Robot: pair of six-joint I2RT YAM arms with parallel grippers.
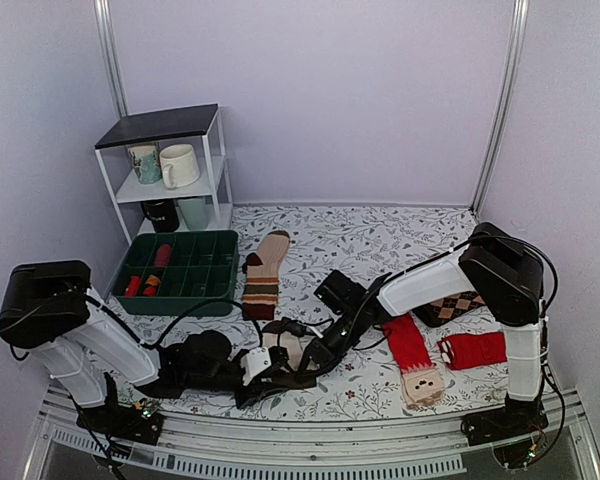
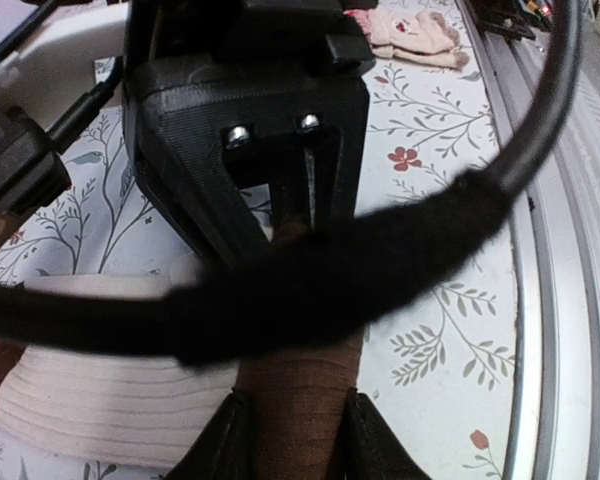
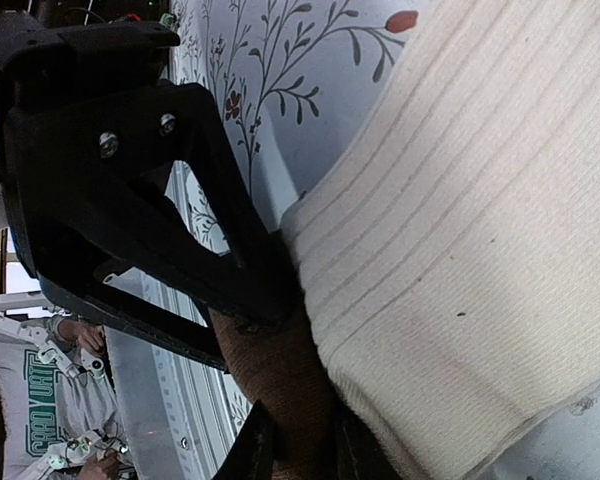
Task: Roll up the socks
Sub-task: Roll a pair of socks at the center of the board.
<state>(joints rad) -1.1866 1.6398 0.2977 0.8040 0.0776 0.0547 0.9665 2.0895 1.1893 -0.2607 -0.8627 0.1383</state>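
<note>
Right, left gripper [image 2: 295, 445] is part open around the dark brown part of the cream-white ribbed sock [image 2: 90, 410], fabric bunching between its two fingers. Right gripper [image 3: 298, 452] is facing it head-on, jaws squeezing narrow on the same brown fabric, both grippers' tips almost touching. Cream body of the sock is trailing off to one side of the pinch. Sock is lying on the floral-print tablecloth [image 1: 380, 240] near the front edge, between the two arms. Further out: tan striped sock [image 1: 265, 275] is lying just beside the dark green compartment tray [image 1: 175, 305], flat red sock [image 1: 408, 342] and bunched red sock [image 1: 472, 350] are sitting by the right arm, white-framed shelf [image 1: 160, 125] is holding mugs at back left.
</note>
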